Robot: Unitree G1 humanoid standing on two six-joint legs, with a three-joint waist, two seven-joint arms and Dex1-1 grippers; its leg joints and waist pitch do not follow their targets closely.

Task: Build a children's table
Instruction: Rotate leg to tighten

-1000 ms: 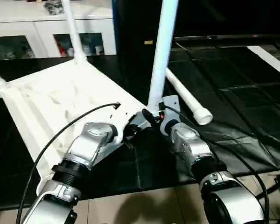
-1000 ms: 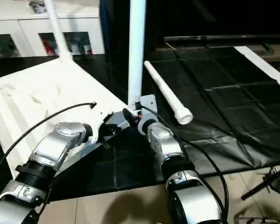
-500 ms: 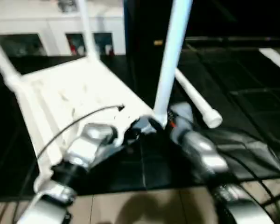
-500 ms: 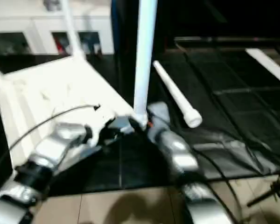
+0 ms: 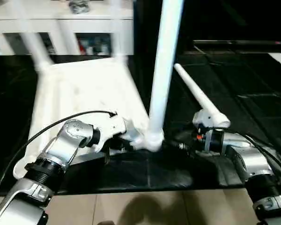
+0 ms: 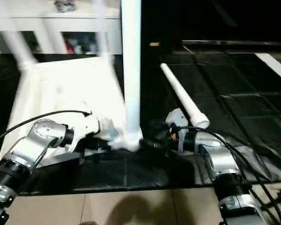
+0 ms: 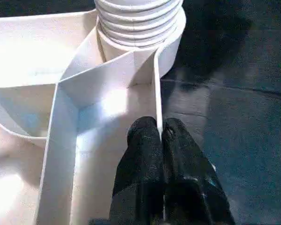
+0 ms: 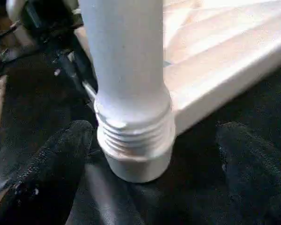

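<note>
The tabletop [image 5: 79, 93] lies underside up on the black mat [image 5: 234, 89]. One leg [image 5: 164, 70] stands upright in its near corner socket [image 8: 136, 154]. The left gripper [image 7: 161, 136] is pinched closed on the tabletop's thin rim beside that socket. The right gripper [image 8: 150, 173] stands wide apart around the leg's threaded base, holding nothing. A loose leg [image 5: 199, 98] lies just beyond the right arm

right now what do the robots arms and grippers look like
Both forearms are silver metal with rounded joint housings and ribbed black collars, the left arm and the right arm alike. Thin black cables loop along each. The right wrist carries a small orange-red mark. The left gripper has two black, rough-textured fingers with rounded tips; the right gripper has the same.
</note>
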